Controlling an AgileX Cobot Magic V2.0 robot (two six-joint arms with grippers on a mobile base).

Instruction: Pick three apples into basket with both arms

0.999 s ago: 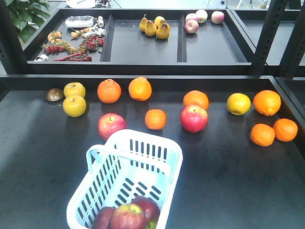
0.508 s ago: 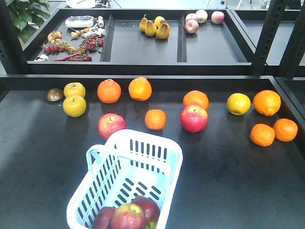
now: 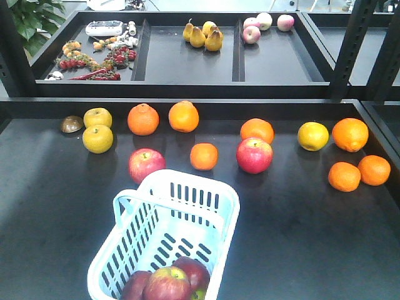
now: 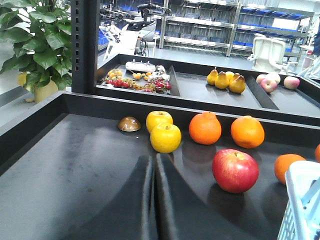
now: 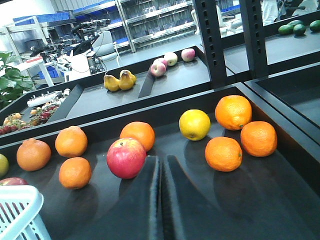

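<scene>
The pale blue basket (image 3: 187,189) stands at the front middle of the black table. Three dark maroon apples (image 3: 167,284) lie together in its near end, partly cut off by the picture's lower edge. Neither arm shows in the front view. My left gripper (image 4: 154,161) is shut with nothing in it, low over the table to the left of the basket (image 4: 302,200). My right gripper (image 5: 161,161) is also shut and empty, to the right of the basket (image 5: 20,212).
Two brighter pink-red apples (image 3: 147,165) (image 3: 254,155) lie beyond the basket among several oranges (image 3: 204,156). Yellow fruit (image 3: 98,138) sits at the left, more oranges (image 3: 350,134) at the right. A raised black rim (image 3: 187,103) separates the rear trays holding pears and peaches.
</scene>
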